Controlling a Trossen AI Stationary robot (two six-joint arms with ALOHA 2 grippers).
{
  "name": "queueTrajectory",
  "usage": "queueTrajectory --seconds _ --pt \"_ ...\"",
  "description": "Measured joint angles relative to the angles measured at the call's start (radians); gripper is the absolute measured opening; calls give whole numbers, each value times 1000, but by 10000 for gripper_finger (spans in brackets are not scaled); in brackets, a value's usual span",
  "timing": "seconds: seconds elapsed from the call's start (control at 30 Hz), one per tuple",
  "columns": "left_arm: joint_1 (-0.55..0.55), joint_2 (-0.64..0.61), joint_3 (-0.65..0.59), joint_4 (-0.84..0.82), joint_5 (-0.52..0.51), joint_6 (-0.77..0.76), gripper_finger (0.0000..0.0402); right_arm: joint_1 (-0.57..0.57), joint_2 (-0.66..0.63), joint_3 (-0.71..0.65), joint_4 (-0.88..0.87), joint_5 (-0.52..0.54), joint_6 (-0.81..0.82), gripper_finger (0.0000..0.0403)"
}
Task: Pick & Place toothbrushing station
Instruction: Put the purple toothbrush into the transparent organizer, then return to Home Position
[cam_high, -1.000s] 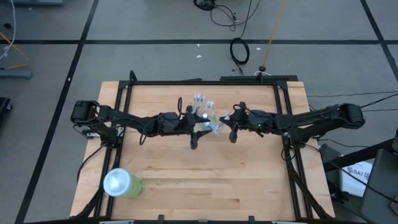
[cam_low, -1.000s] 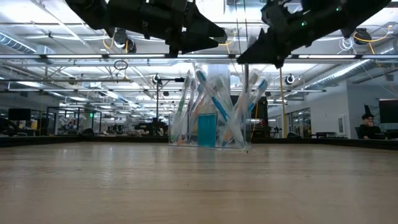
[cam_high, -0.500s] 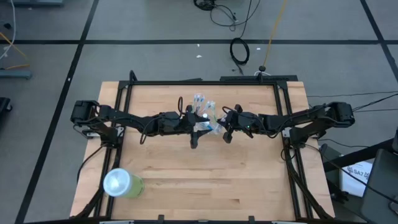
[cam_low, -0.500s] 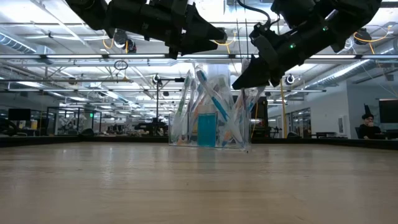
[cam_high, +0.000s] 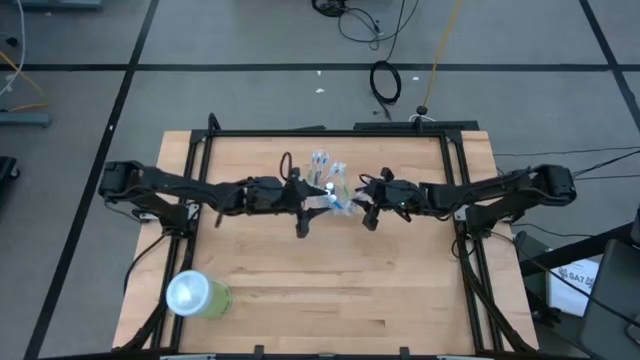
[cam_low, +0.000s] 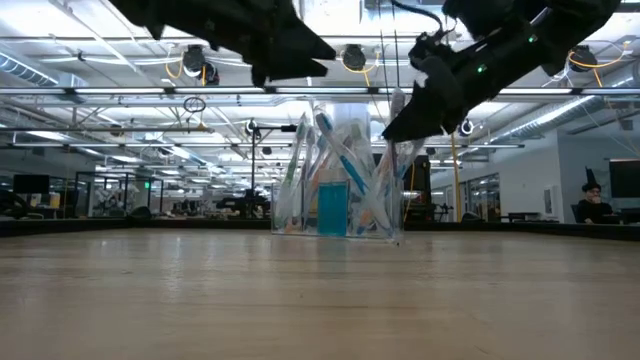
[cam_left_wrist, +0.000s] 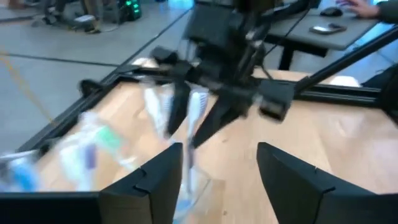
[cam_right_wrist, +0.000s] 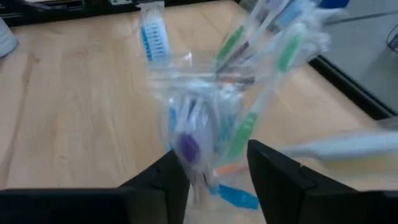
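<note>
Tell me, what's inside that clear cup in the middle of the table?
The clear cup holds toothbrushes in blue, green and white, standing tilted. Its crowded bottom is hard to make out.

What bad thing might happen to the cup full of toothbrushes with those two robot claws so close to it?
1. The clear cup is packed with leaning toothbrushes. The right gripper, open and right beside it, might bump the cup and tip it.
2. A toothbrush sticking up by the right gripper could catch on a finger and get flicked onto the table.
3. The left gripper is open on the other side; a small move might knock the brushes too.
</note>
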Motion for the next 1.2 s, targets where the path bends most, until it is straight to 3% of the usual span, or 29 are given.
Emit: queueTrajectory --seconds 0.3,0.53,0.7,0.8,0.97,1.2 --pt "0 -273 0 -332 -129 76 103 0 -342 0 -218 0 -75 167" --pt "5 -471 0 -487 -144 89 12 0 -590 0 -293 -11 -133 105" --pt "6 -593 0 -558 -140 97 12 0 -701 0 -316 -218 -192 14" --pt "6 -650 -5 -575 -78 130 6 0 -737 -2 -309 -308 -210 11" --pt "22 -745 -79 -561 -46 151 11 0 -793 -64 -301 -310 -203 2" --pt "60 -917 -284 -442 -24 131 4 0 -910 -210 -229 -315 -158 1"
